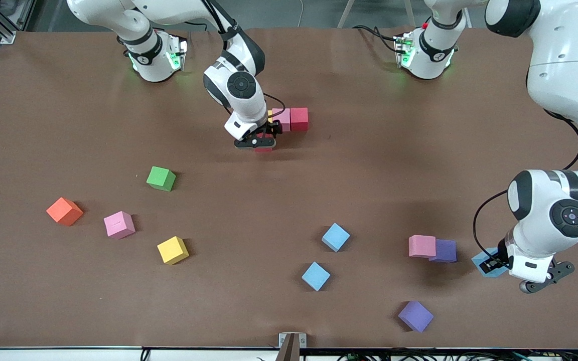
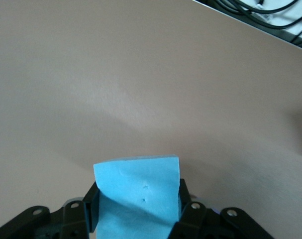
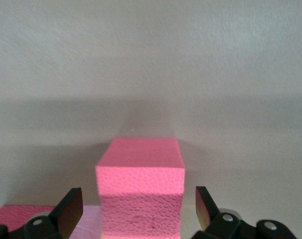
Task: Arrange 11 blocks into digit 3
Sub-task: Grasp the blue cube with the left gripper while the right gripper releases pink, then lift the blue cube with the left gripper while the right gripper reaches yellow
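Right gripper: fingers stand wide apart on either side of a red block, touching neither face. It looks like a release: the block sits on the table by itself.
Why there: the red block rests just beside the started row, a yellow block, a pink block and another red block touching in a line. It sits a step nearer the front camera than that row, so I judge it opens the column of the digit 3.
Right arm pose: reaching from its base out over the table's middle, wrist bent down, hand low over the red block.
Left gripper: clamped on a light blue block, one finger pressed on each side face. I judge this a fresh pick meant for the row.
Left arm pose: folded down at its own end of the table, elbow high, hand low, far from the row.
Loose blocks, from the row outward: all nearer the front camera than it. Toward the right arm's end: green block, orange cube, pink cube, yellow cube.
Middle: two light blue cubes, well apart from the row.
Toward the left arm's end: a pink one touching a purple block; a second purple cube nearest the front camera.
Progress: early; most blocks lie scattered.
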Action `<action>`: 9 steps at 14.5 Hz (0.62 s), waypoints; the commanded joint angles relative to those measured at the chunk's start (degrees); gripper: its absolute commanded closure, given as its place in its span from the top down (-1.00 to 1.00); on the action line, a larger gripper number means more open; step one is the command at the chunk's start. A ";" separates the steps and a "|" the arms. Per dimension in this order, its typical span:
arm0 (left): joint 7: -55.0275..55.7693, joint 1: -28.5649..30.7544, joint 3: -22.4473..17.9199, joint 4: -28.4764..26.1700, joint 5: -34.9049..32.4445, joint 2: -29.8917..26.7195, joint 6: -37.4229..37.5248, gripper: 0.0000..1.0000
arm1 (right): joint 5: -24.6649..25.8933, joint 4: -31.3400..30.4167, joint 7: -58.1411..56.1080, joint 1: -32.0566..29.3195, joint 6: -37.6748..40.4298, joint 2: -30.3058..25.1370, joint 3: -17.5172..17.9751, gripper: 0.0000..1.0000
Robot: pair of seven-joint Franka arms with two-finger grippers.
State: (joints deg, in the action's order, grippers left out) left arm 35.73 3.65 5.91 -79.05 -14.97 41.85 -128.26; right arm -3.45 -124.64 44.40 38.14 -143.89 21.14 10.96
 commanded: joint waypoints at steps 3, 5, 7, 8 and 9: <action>7.76 -4.00 -0.11 -0.93 0.73 -5.72 8.45 -0.54 | -1.03 4.82 0.07 -2.97 5.86 -4.09 -0.59 1.00; 12.94 -6.28 -0.02 -0.93 0.82 -7.04 11.79 -0.54 | -0.85 11.05 -0.37 -7.27 13.85 -4.62 -0.94 1.00; 17.86 -7.86 0.25 -1.02 0.91 -7.92 13.73 -0.54 | -0.24 15.37 -0.72 -13.06 18.10 -4.53 -1.29 1.00; 20.93 -8.83 0.33 -1.02 1.00 -8.19 14.00 -0.54 | -0.24 16.61 -0.63 -16.05 18.29 -4.18 -1.64 1.00; 25.05 -9.80 0.33 -1.02 1.08 -8.28 14.09 -0.54 | -0.15 18.01 -0.54 -18.69 18.38 -3.92 -1.91 1.00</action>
State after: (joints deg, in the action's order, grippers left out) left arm 55.39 -4.83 6.38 -79.03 -14.73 35.08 -115.26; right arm -3.47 -108.81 44.16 24.74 -126.50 16.59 8.64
